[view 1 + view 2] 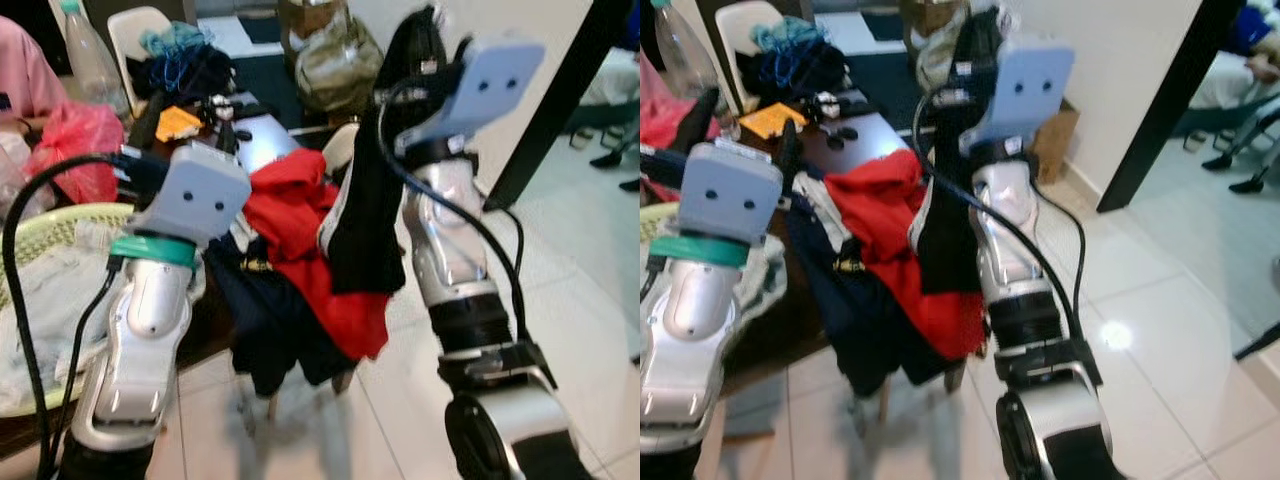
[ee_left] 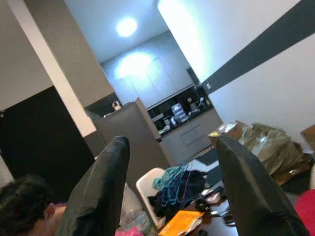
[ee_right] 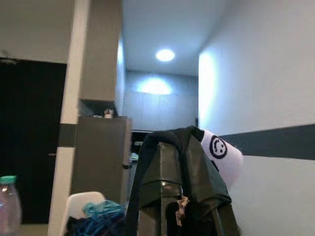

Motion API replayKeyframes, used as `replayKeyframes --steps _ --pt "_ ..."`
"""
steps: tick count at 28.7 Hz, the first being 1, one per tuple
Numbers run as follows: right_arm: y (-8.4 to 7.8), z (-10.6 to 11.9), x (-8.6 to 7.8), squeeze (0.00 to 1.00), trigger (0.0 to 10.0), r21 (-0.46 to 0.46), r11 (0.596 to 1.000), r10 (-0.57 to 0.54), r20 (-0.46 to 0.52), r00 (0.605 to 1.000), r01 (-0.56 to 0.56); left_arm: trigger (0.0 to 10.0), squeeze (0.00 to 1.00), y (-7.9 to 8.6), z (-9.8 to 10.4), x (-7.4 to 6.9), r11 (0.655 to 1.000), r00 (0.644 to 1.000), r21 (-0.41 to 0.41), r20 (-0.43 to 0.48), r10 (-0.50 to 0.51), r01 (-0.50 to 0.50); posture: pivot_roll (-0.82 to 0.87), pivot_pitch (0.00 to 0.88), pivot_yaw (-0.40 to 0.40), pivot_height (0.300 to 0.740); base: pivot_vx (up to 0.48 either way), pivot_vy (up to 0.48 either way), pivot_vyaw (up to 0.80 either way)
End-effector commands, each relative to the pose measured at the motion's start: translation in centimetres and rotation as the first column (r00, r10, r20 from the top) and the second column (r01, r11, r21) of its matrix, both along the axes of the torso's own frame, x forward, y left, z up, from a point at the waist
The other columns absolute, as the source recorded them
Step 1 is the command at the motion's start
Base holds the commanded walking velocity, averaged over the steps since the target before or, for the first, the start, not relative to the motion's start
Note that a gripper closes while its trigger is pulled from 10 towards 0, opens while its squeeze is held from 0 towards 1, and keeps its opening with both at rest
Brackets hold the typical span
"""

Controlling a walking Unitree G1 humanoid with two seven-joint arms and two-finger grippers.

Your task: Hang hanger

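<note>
- The right gripper point(image 3: 179, 196) is raised high on the right, its fingers closed on a black garment point(image 1: 365, 215) that drapes down over the arm. No hanger can be made out under the cloth.
- The left gripper point(image 2: 172, 187) is lifted at near left, fingers spread wide and empty.
- To do this well, keep the grip firm and the cloth clear of the clothes pile point(image 1: 300, 260) on the table point(image 1: 855, 140).
- No rail is in sight; find one first.
</note>
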State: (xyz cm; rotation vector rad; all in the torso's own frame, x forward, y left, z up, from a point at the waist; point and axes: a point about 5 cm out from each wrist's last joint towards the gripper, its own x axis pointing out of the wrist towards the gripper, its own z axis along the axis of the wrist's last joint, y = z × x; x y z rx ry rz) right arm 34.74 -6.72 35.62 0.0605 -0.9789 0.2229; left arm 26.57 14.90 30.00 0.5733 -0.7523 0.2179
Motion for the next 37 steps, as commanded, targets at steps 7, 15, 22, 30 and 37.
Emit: replayKeyframes --steps 7,15,22,30,37 --pt "1.6 -1.2 1.5 0.0 10.0 -0.125 0.992 -0.007 -0.064 0.998 -0.001 10.0 0.0 -0.4 -0.1 -0.1 1.0 1.0 0.017 0.013 0.009 -0.009 0.07 0.06 0.025 0.74 0.458 0.0 0.0" --pt "3.2 -8.3 3.3 0.0 10.0 -0.405 0.913 -0.099 -0.322 0.942 -0.042 10.0 0.0 -1.0 -0.7 -0.4 1.0 1.0 0.026 -0.013 -0.015 0.015 0.07 0.066 0.02 0.74 0.092 0.0 0.0" --pt "2.3 -15.5 3.1 0.0 10.0 -0.633 0.753 -0.2 -0.479 0.855 -0.179 10.0 0.0 -0.9 -0.6 -0.8 1.0 1.0 0.028 0.004 -0.005 0.005 0.07 0.073 0.023 0.74 0.0 0.0 0.0" --pt "1.4 -17.6 4.0 0.96 10.0 -0.704 0.687 -0.34 -0.529 0.778 -0.178 10.0 0.0 -1.1 -0.2 -0.7 1.0 1.0 0.028 0.021 0.001 -0.001 0.07 0.075 0.024 0.74 0.0 0.0 0.0" --pt "0.7 -17.7 4.2 1.0 10.0 -0.777 0.576 -0.376 -0.528 0.762 -0.254 10.0 0.0 -1.3 -0.6 -0.9 1.0 1.0 0.024 0.005 -0.006 0.006 0.08 0.075 0.02 0.74 0.0 0.0 0.0"
